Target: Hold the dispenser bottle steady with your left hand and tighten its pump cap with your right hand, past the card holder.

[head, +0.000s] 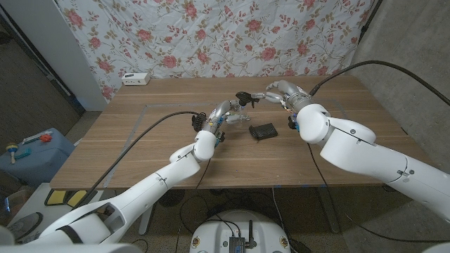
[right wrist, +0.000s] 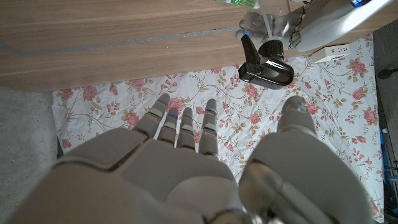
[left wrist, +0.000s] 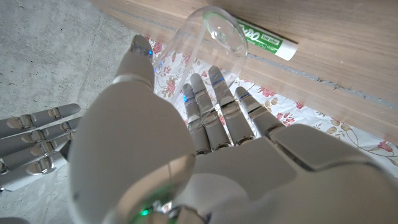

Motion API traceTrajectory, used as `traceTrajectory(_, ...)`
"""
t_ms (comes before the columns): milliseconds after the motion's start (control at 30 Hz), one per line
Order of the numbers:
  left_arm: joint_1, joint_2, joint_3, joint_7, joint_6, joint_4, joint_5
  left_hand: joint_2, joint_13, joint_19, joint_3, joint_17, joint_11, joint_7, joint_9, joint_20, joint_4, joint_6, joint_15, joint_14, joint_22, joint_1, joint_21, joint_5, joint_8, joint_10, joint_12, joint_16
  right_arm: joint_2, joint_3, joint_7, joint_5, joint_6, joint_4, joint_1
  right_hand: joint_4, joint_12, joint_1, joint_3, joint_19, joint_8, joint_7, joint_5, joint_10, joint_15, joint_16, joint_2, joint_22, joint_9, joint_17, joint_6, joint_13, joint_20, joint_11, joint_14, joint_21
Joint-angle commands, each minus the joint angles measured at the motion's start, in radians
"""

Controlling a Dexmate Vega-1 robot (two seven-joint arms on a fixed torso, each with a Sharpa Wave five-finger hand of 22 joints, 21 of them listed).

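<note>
Nearest to us, both white arms come in from the lower corners and reach out over the wooden desk (head: 140,140). Our left hand (head: 219,114) sits near the desk's middle, and its fingers (left wrist: 211,106) curl around the clear dispenser bottle (left wrist: 214,37), so that hand is clamped on the bottle. In the left wrist view the bottle is see-through with a round end turned toward the camera, and a green and white label (left wrist: 264,40) shows beside it. The bottle stands just left of the card holder (head: 264,131), a small dark flat thing lying on the desk between our two arms.

A little farther out, the black pump cap (head: 245,96) tops the bottle. In the right wrist view we see the pump cap with its spout, our left hand just beside it. Our right hand (head: 278,93) hangs just beyond the card holder, close to the pump cap but, as far as we can see, apart from it; its fingers (right wrist: 183,127) are spread and hold nothing.

At the far edge of the desk lies a white power strip (head: 136,79), and behind it hangs a flowered cloth (head: 211,35).
</note>
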Motion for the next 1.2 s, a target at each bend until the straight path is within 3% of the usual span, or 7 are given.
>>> traceTrajectory(33,-0.028,-0.015,0.017,-0.001,-0.005,0.04,0.006,0.146,0.004,0.007,0.059,0.001,-0.002,0.0,0.005,-0.106,0.047,0.178,-0.08,0.016,0.002,-0.02,0.0,0.006,0.005,0.007,0.001,0.0,0.025,-0.1,0.025,-0.04,-0.072,0.024,0.094,-0.004,0.005,-0.003,0.001,0.008,0.008,0.0,-0.003,0.009,0.001,0.005,-0.001,0.004,0.002,0.003,0.015,0.002,0.0,0.001,0.008,0.004)
traceTrajectory(500,-0.033,-0.022,0.028,0.01,0.006,0.045,0.017,0.147,0.008,0.007,0.064,0.002,-0.003,-0.001,0.005,-0.106,0.046,0.18,-0.079,0.017,0.002,-0.024,0.0,0.007,0.005,0.008,-0.001,0.0,0.054,-0.192,0.025,-0.073,-0.117,0.051,0.172,-0.001,0.007,-0.014,-0.006,0.011,0.019,0.003,-0.012,0.02,0.004,0.007,-0.008,0.004,0.008,0.004,0.04,0.002,0.0,0.005,0.016,0.005)
traceTrajectory(1200,-0.028,-0.024,0.034,0.012,-0.001,0.043,0.013,0.149,0.015,0.007,0.071,0.003,-0.002,-0.001,0.005,-0.106,0.043,0.182,-0.079,0.019,0.002,-0.025,0.0,0.008,0.004,0.013,-0.003,0.0,0.11,-0.367,0.012,-0.11,-0.255,0.093,0.318,-0.002,0.012,-0.023,-0.008,0.03,0.063,0.009,-0.021,0.061,-0.007,0.012,-0.011,0.004,0.023,0.003,0.141,0.002,-0.007,0.0,0.05,0.009)
